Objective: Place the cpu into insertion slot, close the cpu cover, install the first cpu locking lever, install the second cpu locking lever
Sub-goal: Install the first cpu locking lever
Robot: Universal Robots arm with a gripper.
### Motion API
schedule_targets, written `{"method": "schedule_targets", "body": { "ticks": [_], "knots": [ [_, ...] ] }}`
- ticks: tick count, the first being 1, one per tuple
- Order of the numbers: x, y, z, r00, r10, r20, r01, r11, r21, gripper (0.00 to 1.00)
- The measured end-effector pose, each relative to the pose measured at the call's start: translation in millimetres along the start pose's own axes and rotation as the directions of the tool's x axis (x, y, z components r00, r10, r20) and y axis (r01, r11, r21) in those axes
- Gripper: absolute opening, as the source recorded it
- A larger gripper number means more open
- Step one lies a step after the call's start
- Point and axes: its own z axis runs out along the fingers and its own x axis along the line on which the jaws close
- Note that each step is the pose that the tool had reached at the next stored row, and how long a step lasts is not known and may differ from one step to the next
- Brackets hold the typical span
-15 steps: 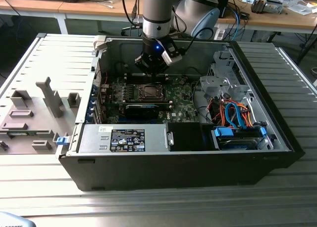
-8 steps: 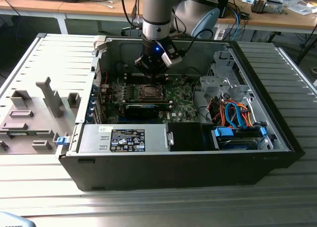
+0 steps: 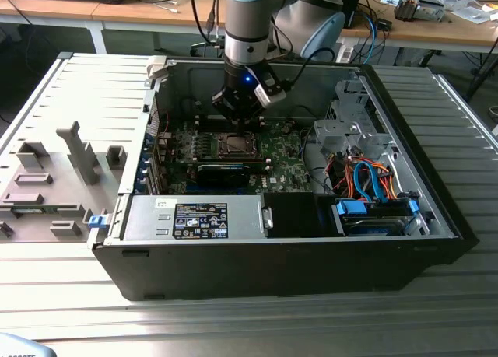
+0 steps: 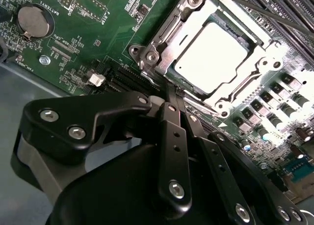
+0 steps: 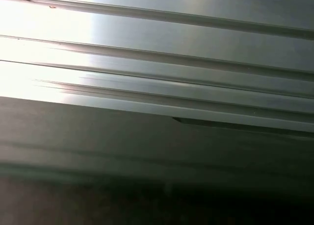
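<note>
The cpu [image 4: 211,56], with its pale silver top, lies flat in the insertion slot [image 3: 233,145] on the green motherboard [image 4: 98,43]. The cpu cover [image 4: 164,36], a silver frame, lies down around the chip, which shows through its window. In the exterior view my gripper [image 3: 237,108] hangs inside the open computer case, just behind the socket. In the second wrist view its black fingers [image 4: 171,132] meet at the gripper [image 4: 174,95] tip, right at the socket's edge. The gripper is shut, and I see nothing between its fingers. What the tip touches is hidden.
Long black memory slots [image 4: 274,9] flank the socket, and a coin battery [image 4: 34,20] sits on the board. A black card [image 3: 222,170], the power supply [image 3: 194,217] and a drive cage with orange and blue cables [image 3: 366,178] crowd the case. The first wrist view faces ribbed grey metal [image 5: 157,63].
</note>
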Motion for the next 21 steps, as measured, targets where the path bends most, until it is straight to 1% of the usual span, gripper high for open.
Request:
{"method": "schedule_targets", "body": {
  "ticks": [2,3,7,8,9,10,11,12,13,14,15,17,19,20,21],
  "knots": [
    [-0.2,-0.2,0.2,1.0,0.0,0.0002,0.0,1.0,-0.0001,0.11],
    [-0.3,-0.4,0.5,1.0,0.0,0.0012,0.0,1.0,-0.0012,0.11],
    [-0.1,-1.2,0.1,1.0,0.0,0.0004,0.0,1.0,-0.0015,0.11],
    [-0.1,-1.3,0.0,1.0,0.0,0.0005,0.0,1.0,-0.0037,0.11],
    [-0.1,-1.3,0.0,1.0,0.0,0.0011,0.0,1.0,-0.0087,0.11],
    [-0.1,-1.3,0.0,1.0,0.0,0.0015,0.0,0.9999,-0.0118,0.11],
    [-0.1,-1.2,-0.7,1.0,0.0,0.0021,0.0,0.9999,-0.0137,0.11],
    [-0.2,-1.0,-2.1,1.0,0.0,0.0028,0.0,0.9999,-0.0151,0.11],
    [-0.1,-1.3,-7.7,1.0,0.0,0.002,0.0,0.9999,-0.014,0.11],
    [-0.1,-1.3,-11.4,1.0,-0.001,0.0021,0.001,0.9999,-0.014,0.11],
    [-0.1,-1.8,-12.2,1.0,-0.001,0.0021,0.001,0.9999,-0.0141,0.11],
    [0.5,-5.8,-12.4,1.0,0.0,0.0021,0.0,0.9999,-0.0141,0.11],
    [1.3,-13.7,-12.4,1.0,-0.001,0.0019,0.001,0.9999,-0.014,0.11],
    [1.7,-16.4,-12.3,1.0,-0.001,0.002,0.001,0.9999,-0.0141,0.11],
    [2.3,-21.0,-12.4,1.0,-0.001,0.0019,0.001,0.9999,-0.0139,0.11]
  ]
}}
